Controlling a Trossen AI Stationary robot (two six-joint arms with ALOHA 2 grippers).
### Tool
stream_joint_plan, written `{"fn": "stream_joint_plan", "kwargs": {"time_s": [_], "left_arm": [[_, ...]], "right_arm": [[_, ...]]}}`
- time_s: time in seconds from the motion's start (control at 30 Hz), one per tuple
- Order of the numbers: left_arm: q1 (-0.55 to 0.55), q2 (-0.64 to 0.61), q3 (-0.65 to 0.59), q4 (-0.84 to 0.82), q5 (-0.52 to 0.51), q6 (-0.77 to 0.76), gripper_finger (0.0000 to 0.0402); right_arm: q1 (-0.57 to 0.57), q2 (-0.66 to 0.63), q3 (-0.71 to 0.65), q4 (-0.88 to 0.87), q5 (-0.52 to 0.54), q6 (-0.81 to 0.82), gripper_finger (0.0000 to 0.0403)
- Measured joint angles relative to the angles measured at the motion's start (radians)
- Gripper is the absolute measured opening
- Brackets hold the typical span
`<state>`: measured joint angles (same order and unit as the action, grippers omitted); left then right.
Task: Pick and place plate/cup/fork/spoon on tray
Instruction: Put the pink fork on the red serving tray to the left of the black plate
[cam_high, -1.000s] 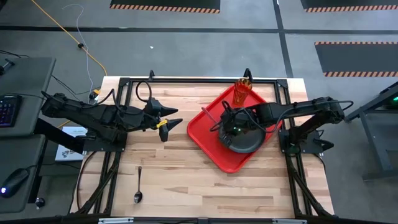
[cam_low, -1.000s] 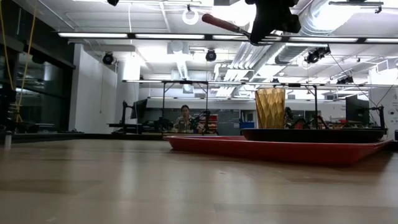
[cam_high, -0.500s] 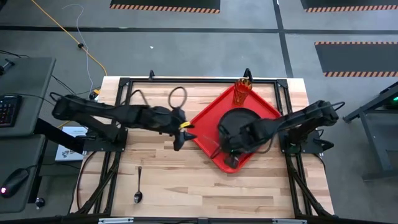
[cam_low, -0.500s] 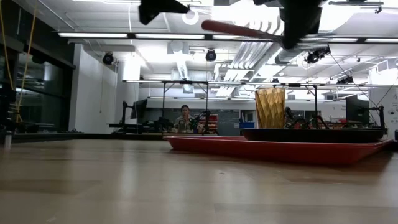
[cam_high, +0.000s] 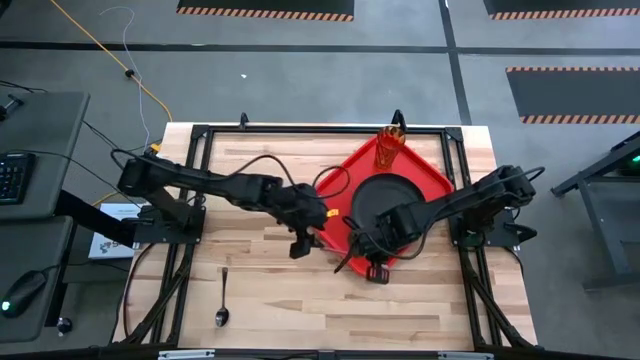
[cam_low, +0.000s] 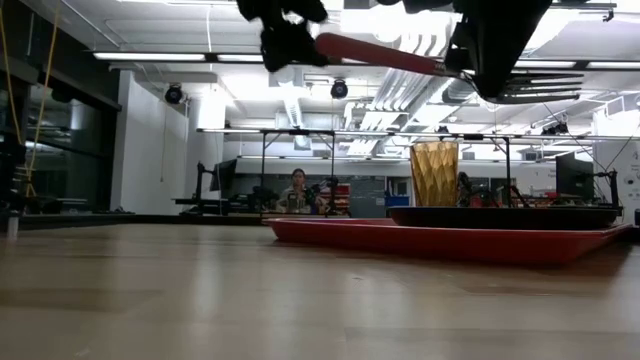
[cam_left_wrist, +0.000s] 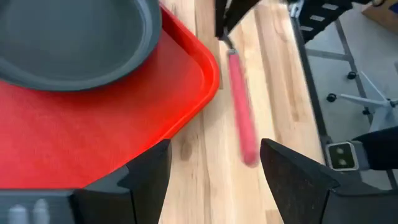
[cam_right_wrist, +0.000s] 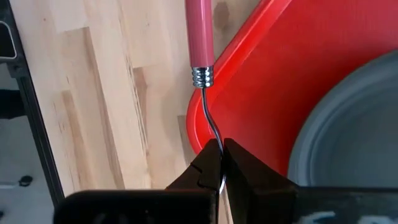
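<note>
The right gripper (cam_right_wrist: 216, 163) is clamped on the fork (cam_right_wrist: 200, 50) above the tray's (cam_high: 335, 190) near corner; the left gripper (cam_left_wrist: 214, 163), fingers apart, hovers beside it.

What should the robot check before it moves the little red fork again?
1. Right gripper shut on the red-handled metal fork: ok.
2. Left gripper open, handle lying ahead of it: ok.
3. Fork over the red square plastic tray: not ok, the handle hangs over the wooden table.
4. Round dark plate on tray: ok.
5. Ribbed amber cup upright on tray: ok.
6. Slim dark spoon on tray: not ok, on the table.
</note>
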<state>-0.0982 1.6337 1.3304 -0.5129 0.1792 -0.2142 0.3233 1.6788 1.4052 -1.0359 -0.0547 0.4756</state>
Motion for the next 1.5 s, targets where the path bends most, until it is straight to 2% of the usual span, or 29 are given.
{"fn": "stream_joint_plan", "kwargs": {"time_s": [0.1,0.23,0.4,1.1,1.27,1.5], "left_arm": [[0.0,0.033,0.0,0.03,0.009,0.0,0.0236],[0.001,0.063,0.0,0.044,0.073,0.008,0.0236],[-0.002,0.061,0.0,0.047,0.093,0.02,0.0236],[-0.023,0.048,-0.028,0.042,0.073,0.039,0.0232],[-0.023,0.048,-0.028,0.044,0.063,0.033,0.0176],[-0.022,0.048,-0.028,0.03,0.056,0.015,0.0029]], "right_arm": [[0.0,0.005,0.0,0.014,0.002,-0.006,0.0],[0.0,0.015,0.0,0.016,0.0,-0.004,0.0],[-0.003,0.023,0.0,-0.004,0.005,0.023,0.0],[-0.023,0.032,0.0,0.054,0.018,0.048,0.0],[-0.032,0.031,0.0,0.054,0.016,0.048,0.0],[-0.031,0.031,0.0,0.057,0.014,0.048,0.0]]}}
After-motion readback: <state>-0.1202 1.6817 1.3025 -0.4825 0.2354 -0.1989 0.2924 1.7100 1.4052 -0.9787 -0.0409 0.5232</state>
